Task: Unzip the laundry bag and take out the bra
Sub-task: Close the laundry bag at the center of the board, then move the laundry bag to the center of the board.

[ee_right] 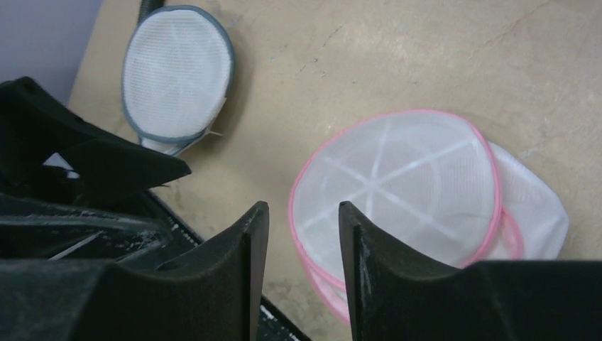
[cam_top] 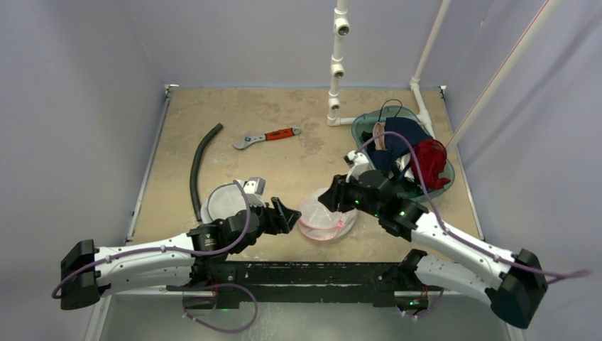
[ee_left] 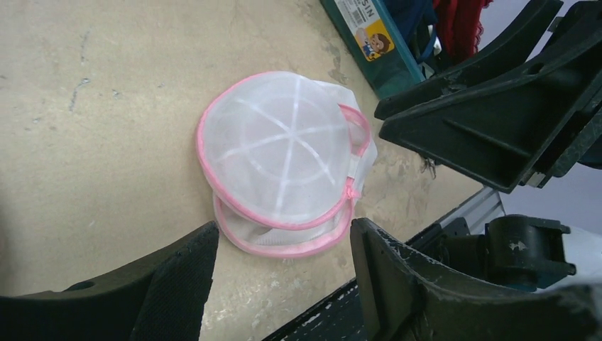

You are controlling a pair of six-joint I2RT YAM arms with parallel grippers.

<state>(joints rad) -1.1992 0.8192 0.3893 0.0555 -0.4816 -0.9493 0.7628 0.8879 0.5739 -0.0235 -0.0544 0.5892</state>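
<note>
We are seeing the left gripper (cam_top: 289, 215) and right gripper (cam_top: 328, 197) hanging parted and empty at nine and twelve o'clock of the pink-trimmed round white mesh laundry bag (cam_top: 325, 219), which is lying at six o'clock on the tan table (cam_top: 284, 170), and we are fearing a one-sided zip tug drags it along.

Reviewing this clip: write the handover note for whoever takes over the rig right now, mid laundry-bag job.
Left gripper: open, empty, poised at the left edge of the pink-trimmed laundry bag.
Right gripper: open, empty, at the bag's far edge.
Bag: lies flat on the table near the arm bases; what looks like its zipper pull sits on the pink rim.
Done: both arms in position. No bra is out; how far the zip is open cannot be told.
Left: grip the pull, unzip, take out the bra.
</note>
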